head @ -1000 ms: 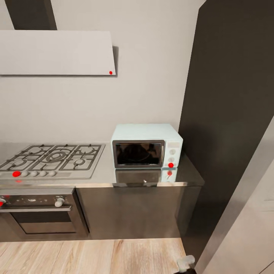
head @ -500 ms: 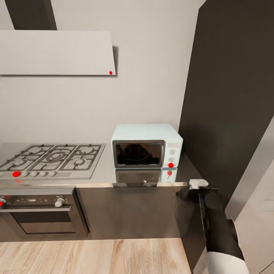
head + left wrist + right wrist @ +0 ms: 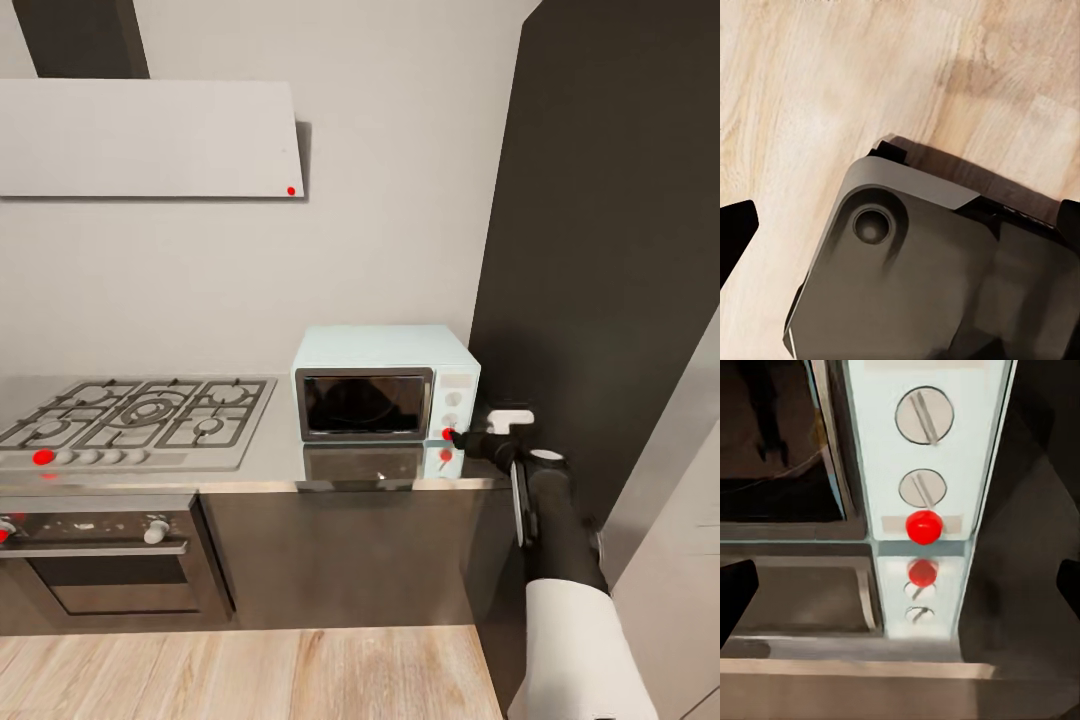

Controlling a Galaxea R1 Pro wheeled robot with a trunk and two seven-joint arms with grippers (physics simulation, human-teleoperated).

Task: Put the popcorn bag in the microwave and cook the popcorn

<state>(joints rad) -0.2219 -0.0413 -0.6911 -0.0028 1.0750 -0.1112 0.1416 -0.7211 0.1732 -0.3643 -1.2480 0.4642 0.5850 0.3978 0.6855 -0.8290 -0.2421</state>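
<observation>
The pale mint-blue microwave stands on the grey countertop with its dark glass door closed. The popcorn bag and the popcorn are out of view. My right gripper is raised at the microwave's front right corner, its tip close to the red dot on the control panel. In the right wrist view the panel with two knobs and the red dot lies straight ahead of the right gripper, which is open and holds nothing. My left gripper hangs open over the robot's base.
An inset gas hob sits left of the microwave, with a built-in oven below it. A range hood hangs on the wall above. A tall dark cabinet rises right of the microwave. Wood floor runs before the counter.
My right arm has risen from the bottom edge of the head view up to the microwave's control panel. The camera and the microwave have stayed still.
</observation>
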